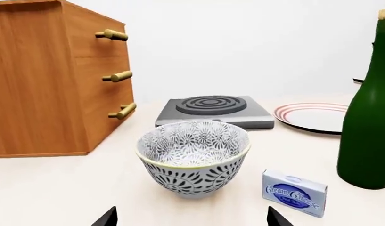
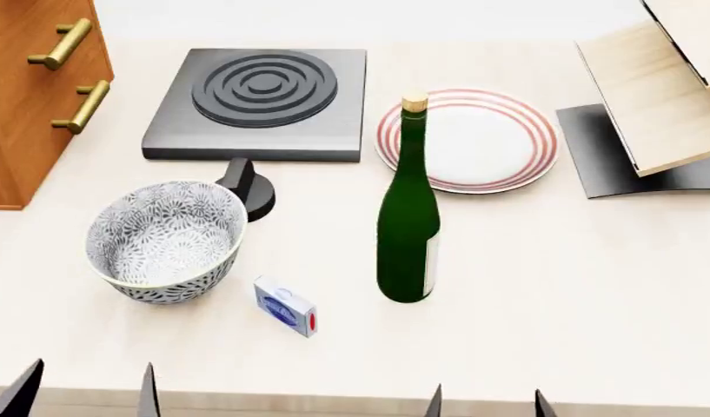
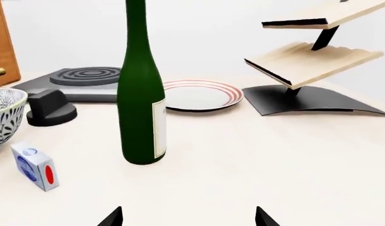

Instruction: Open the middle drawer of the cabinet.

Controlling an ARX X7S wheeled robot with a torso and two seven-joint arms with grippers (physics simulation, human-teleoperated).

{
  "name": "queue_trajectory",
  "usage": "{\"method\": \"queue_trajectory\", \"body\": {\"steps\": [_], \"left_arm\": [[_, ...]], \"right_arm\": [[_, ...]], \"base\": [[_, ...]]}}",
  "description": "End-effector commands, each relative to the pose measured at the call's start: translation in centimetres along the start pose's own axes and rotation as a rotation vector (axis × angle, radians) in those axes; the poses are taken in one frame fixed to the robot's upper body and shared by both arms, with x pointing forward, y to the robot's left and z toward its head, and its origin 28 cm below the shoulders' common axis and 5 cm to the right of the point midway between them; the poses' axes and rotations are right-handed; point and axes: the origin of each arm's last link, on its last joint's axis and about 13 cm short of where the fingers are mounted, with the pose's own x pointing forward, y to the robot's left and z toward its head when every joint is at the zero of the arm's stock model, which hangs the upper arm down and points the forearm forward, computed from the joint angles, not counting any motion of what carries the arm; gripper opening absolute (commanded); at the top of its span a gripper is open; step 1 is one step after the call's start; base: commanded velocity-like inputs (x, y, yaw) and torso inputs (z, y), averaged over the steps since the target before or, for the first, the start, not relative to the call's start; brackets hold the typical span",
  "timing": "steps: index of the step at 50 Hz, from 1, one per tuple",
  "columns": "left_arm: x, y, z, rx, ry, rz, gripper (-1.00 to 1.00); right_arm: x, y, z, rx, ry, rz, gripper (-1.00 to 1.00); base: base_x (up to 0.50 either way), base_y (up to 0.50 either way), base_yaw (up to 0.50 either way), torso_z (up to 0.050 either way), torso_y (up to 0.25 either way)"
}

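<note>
The orange-brown cabinet (image 1: 47,80) stands at the table's far left, with three stacked drawers that all look closed. The middle drawer (image 1: 104,80) carries its brass bar handle (image 1: 118,76) between the top and bottom handles. In the head view the cabinet (image 2: 24,104) sits at the top left with two handles showing. My left gripper (image 1: 192,219) is open and empty, low over the table near the front edge, well short of the cabinet; it also shows in the head view (image 2: 88,395). My right gripper (image 3: 188,219) is open and empty, also at the front edge (image 2: 488,404).
A patterned bowl (image 2: 163,239) and a cream cheese box (image 2: 285,306) lie ahead of the left gripper. A green bottle (image 2: 408,226) stands mid-table. Behind them are a black hob (image 2: 262,104), a black knob (image 2: 248,187), a striped plate (image 2: 494,139) and a pale wooden rack (image 2: 650,95).
</note>
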Motion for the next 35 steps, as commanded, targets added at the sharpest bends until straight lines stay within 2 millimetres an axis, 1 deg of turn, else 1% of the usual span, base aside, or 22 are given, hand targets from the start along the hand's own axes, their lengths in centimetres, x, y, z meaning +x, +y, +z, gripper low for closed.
{"method": "queue_trajectory", "body": {"steps": [1,4,5,7,10,11,15,16,18,26,28,35], "left_arm": [[0.4,1.2,4.8,0.037,-0.103,0.004,1.0],[1.0,1.6,5.7,0.055,-0.142,0.023,1.0],[1.4,1.8,6.3,0.048,-0.144,0.026,1.0],[1.8,2.0,7.2,0.052,-0.166,0.035,1.0],[2.0,2.2,8.3,0.058,-0.182,0.035,1.0],[2.0,2.2,9.0,0.075,-0.202,0.042,1.0],[2.0,2.4,10.9,0.074,-0.235,0.045,1.0],[2.2,2.5,11.6,0.065,-0.246,0.048,1.0],[2.4,2.5,12.5,0.058,-0.26,0.05,1.0],[2.5,2.5,14.7,0.04,-0.31,0.042,1.0],[2.4,2.5,15.0,0.037,-0.32,0.04,1.0],[2.3,2.5,15.5,0.032,-0.335,0.042,1.0]], "right_arm": [[-0.7,-1.1,3.7,-0.028,0.001,-0.036,1.0],[-1.0,-1.2,5.5,-0.06,-0.021,-0.036,1.0],[-1.1,-1.4,6.6,-0.075,-0.038,-0.042,1.0],[-1.2,-1.6,8.1,-0.091,-0.063,-0.052,1.0],[-1.4,-1.8,9.5,-0.084,-0.079,-0.052,1.0],[-1.5,-1.9,10.4,-0.106,-0.096,-0.064,1.0],[-1.6,-2.1,12.4,-0.114,-0.118,-0.071,1.0],[-1.6,-2.2,13.2,-0.12,-0.136,-0.076,1.0],[-1.6,-2.4,14.4,-0.121,-0.158,-0.086,1.0],[-1.5,-2.9,16.9,-0.131,-0.213,-0.106,1.0],[-1.5,-3.0,17.5,-0.128,-0.231,-0.111,1.0],[-1.5,-3.0,18.3,-0.126,-0.26,-0.115,1.0]], "base": [[0.0,0.0,0.0,0.0,0.0],[0.0,0.0,0.0,0.0,0.0],[0.0,0.0,0.0,0.0,0.0],[0.0,0.0,0.0,0.0,0.0],[0.0,0.0,0.0,0.0,0.0],[0.0,0.0,0.0,0.0,0.0],[0.0,0.0,0.0,0.0,0.0],[0.0,0.0,0.0,0.0,0.0],[0.0,0.0,0.0,0.0,0.0],[0.0,0.0,0.0,0.0,0.0],[0.0,0.0,0.0,0.0,0.0],[0.0,0.0,0.0,0.0,0.0]]}}
